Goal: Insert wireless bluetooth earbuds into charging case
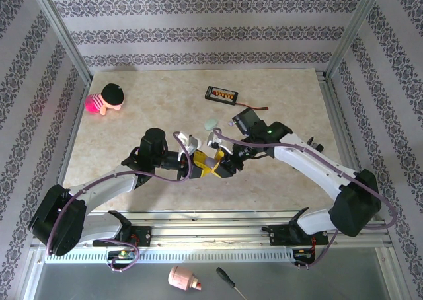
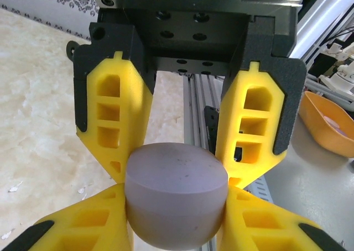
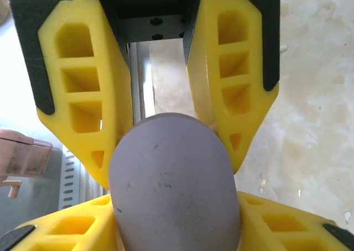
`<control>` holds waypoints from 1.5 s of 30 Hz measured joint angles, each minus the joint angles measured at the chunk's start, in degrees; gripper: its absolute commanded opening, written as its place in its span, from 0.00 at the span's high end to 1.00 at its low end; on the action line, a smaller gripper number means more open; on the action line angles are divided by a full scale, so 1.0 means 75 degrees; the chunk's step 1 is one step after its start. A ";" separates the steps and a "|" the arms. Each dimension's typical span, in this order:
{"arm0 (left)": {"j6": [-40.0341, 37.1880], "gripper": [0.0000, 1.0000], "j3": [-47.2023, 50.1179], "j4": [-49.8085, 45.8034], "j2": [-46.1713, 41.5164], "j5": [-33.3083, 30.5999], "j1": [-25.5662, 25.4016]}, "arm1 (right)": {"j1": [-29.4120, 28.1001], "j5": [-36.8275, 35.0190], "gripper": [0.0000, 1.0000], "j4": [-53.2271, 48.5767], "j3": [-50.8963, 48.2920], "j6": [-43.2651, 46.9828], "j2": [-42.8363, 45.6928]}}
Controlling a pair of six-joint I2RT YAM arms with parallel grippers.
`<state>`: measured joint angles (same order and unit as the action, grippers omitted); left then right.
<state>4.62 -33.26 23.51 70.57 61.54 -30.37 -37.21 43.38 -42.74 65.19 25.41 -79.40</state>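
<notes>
I see the left hand (image 2: 178,176) and right hand (image 3: 170,160) both seemingly clamped on the charging case (image 2: 177,207). Opposed pulling could drop it.

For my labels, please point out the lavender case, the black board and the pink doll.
lavender case (image 2: 177,193): left wrist view, rounded front.
black board (image 1: 220,94): top external view, middle.
pink doll (image 1: 97,104): top external view, pink body.

White arms (image 1: 316,164), purple cables (image 1: 177,137), yellow fingers (image 2: 113,113)
</notes>
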 measured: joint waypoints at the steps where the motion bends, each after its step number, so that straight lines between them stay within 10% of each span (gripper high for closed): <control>1: 0.0073 0.71 0.0003 0.0111 0.0000 0.0020 0.0017 | 0.0038 0.0006 0.48 0.0035 -0.0035 0.0000 0.0050; 8: 0.0449 0.71 0.0003 0.0676 0.0003 0.0169 0.0067 | 0.0149 0.0134 0.63 0.0277 -0.0271 -0.0108 0.0315; 18: 0.0557 0.71 0.0003 0.0892 0.0143 0.0289 0.0114 | 0.0283 0.0286 0.52 0.0562 -0.0391 -0.0251 0.0527; 26: 0.0691 0.70 0.0012 0.1052 0.0146 0.0388 0.0163 | 0.0353 0.0510 0.73 0.0723 -0.0478 -0.0449 0.0685; 33: 0.0828 0.43 0.0017 0.1236 0.0181 0.0393 0.0166 | 0.0385 0.0635 0.75 0.0822 -0.0510 -0.0484 0.0685; 45: 0.0959 0.33 0.0017 0.1565 0.0388 0.0399 0.0166 | 0.0399 0.0673 0.75 0.1017 -0.0513 -0.0627 0.0755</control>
<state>11.81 -33.12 35.24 73.47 64.53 -29.12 -34.22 48.42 -35.11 61.34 20.71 -73.73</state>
